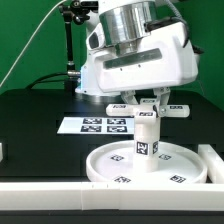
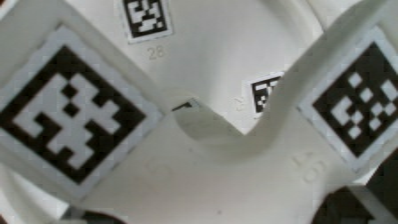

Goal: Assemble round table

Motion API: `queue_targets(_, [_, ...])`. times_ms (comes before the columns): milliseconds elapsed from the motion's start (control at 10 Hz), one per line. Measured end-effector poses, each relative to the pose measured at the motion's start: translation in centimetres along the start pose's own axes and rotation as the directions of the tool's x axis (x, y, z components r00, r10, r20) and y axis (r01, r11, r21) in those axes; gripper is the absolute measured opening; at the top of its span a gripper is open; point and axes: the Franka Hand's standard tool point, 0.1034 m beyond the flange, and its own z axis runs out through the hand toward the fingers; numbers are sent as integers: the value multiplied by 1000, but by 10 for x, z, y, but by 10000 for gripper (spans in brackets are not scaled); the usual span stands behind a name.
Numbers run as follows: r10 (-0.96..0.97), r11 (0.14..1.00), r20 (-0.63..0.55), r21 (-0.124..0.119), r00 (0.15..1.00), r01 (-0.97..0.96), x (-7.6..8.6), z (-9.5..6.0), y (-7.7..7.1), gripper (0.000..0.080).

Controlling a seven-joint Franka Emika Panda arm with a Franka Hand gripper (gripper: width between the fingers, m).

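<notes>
The large round disc (image 1: 112, 163) lies rim-up on the table. The short thick cylinder leg (image 1: 148, 138) stands upright at its middle. The cross-shaped four-arm piece (image 1: 172, 107) sits level on top of the leg. My gripper (image 1: 145, 102) comes down over it at a slight tilt, its fingers closed on the cross's hub between the arms. In the wrist view the cross piece (image 2: 214, 160) fills the picture, two tagged arms spreading outward. The disc (image 2: 214, 40) shows beyond it with small tags. The dark fingertips (image 2: 365, 200) press against the hub's sides.
The marker board (image 1: 100, 125) lies on the black table behind the disc, toward the exterior view's left. A long white straight-edged bar (image 1: 60, 196) runs along the front, with a raised part (image 1: 212, 165) at the right. A black camera stand (image 1: 70, 50) rises at the back.
</notes>
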Motion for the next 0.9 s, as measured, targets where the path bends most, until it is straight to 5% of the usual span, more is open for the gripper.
queue_targets(200, [261, 965, -37, 34, 965, -260, -1, 0, -1, 458])
queue_targets(600, [433, 901, -24, 47, 901, -432, 1, 0, 0, 458])
queue_targets(900, [718, 694, 14, 75, 696, -716, 3, -1, 1, 458])
